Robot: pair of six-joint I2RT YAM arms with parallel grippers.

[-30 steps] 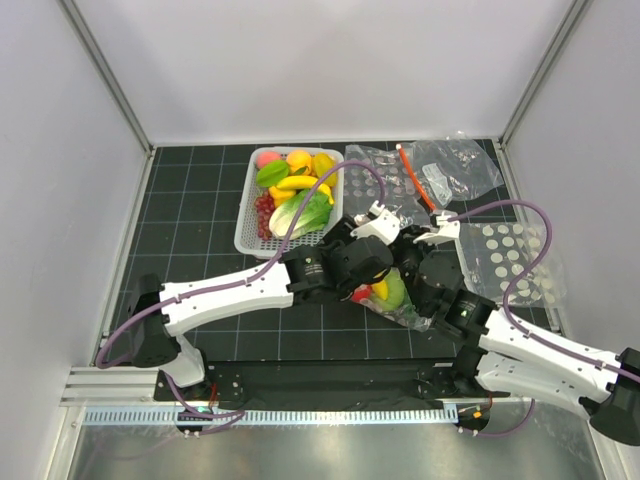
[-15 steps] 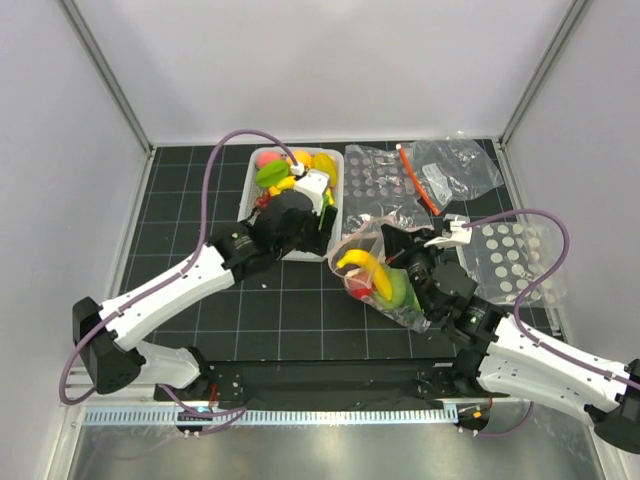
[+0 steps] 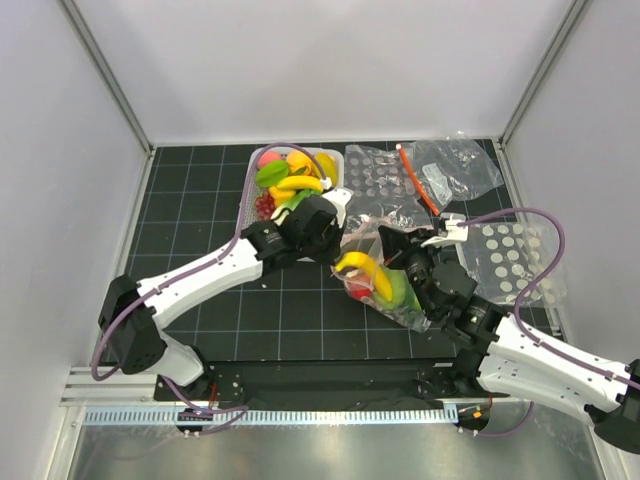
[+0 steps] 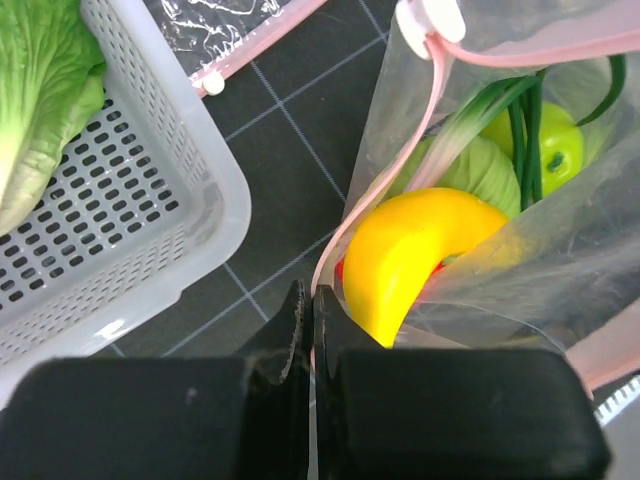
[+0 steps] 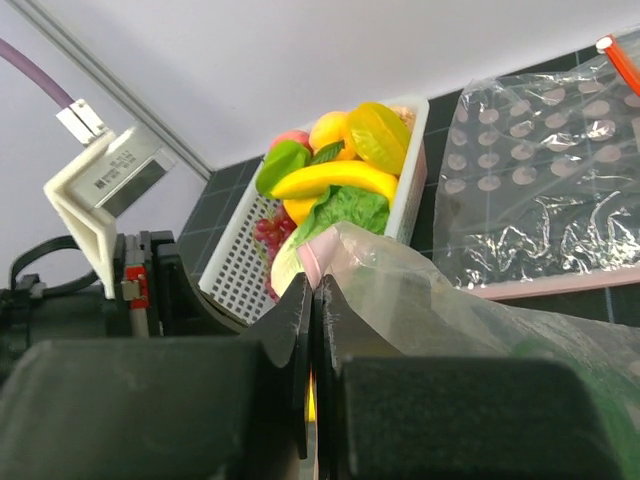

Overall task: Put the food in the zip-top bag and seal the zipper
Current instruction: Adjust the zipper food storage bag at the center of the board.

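Note:
The zip-top bag (image 3: 415, 308) lies between the arms with its mouth held up. Its pale pink zipper (image 4: 385, 170) runs down the mouth edge into my left gripper (image 4: 310, 300), which is shut on that edge at the bag's left side (image 3: 338, 252). My right gripper (image 5: 315, 290) is shut on the pink edge at the opposite side (image 3: 392, 240). Inside the bag are a yellow banana (image 4: 420, 250), green pieces (image 4: 545, 150) and a red piece (image 3: 356, 294). More food sits in the white mesh basket (image 3: 250, 235): banana (image 5: 335, 180), lettuce (image 4: 40, 100), grapes (image 5: 265, 235), peach (image 3: 268, 159), orange (image 5: 335, 130).
A dotted clear bag with a pink strip (image 3: 380, 178) lies behind the held bag, and another (image 3: 512, 258) lies to the right. A crumpled clear bag with an orange-red strip (image 3: 455, 165) lies at the back right. White walls close in the mat on three sides.
My left gripper went from beside the right gripper to the left side of the bag's mouth and shut on its pink edge. The right gripper kept its hold.

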